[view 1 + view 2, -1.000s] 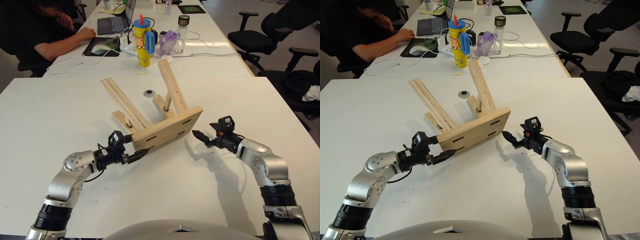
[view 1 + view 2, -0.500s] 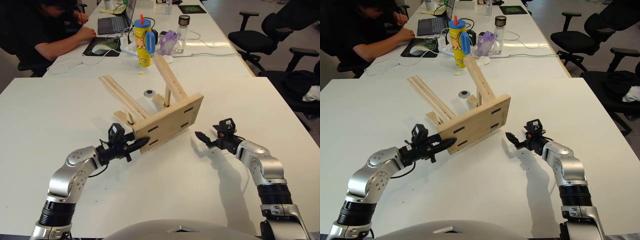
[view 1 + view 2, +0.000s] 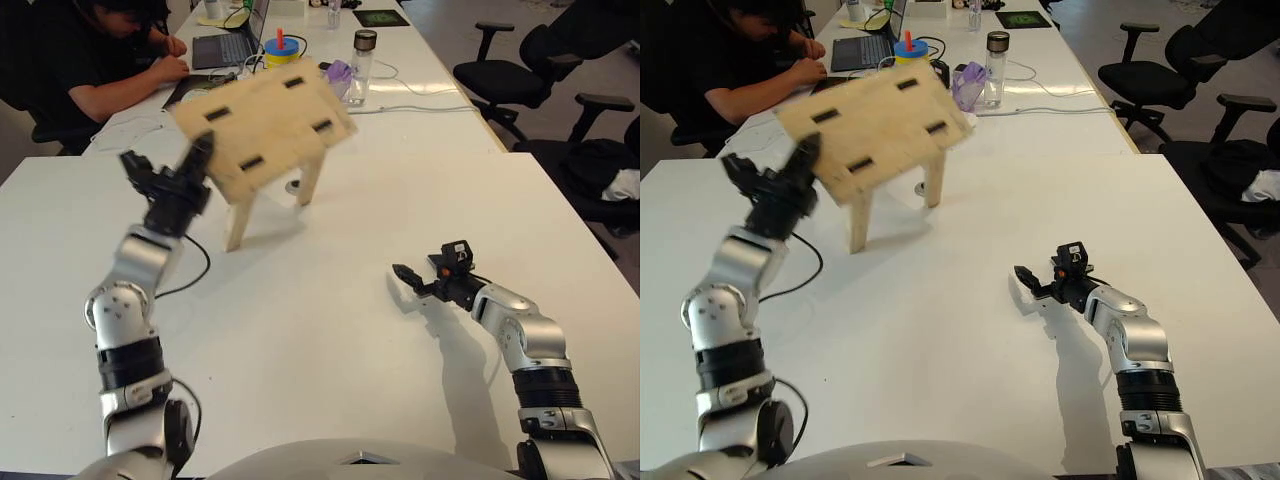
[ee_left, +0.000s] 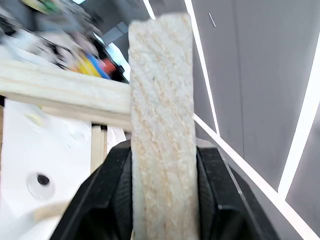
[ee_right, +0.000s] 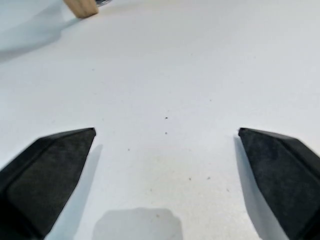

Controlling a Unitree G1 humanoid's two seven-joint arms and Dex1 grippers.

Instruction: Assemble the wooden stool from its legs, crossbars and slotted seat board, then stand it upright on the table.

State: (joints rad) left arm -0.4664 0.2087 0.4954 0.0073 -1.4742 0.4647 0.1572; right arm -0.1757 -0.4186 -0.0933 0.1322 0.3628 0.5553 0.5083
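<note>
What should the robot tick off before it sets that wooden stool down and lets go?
1. Grip: the left gripper is clamped on the edge of the seat board: ok.
2. Board level: not ok, it tilts.
3. All feet on the table: cannot tell; the near leg reaches down close to it, the others are partly hidden.
4. The right gripper out of the way: ok, open, low over the table, apart from the legs.
5. Landing spot: cannot tell; a small round fitting sits beside the far leg.
</note>
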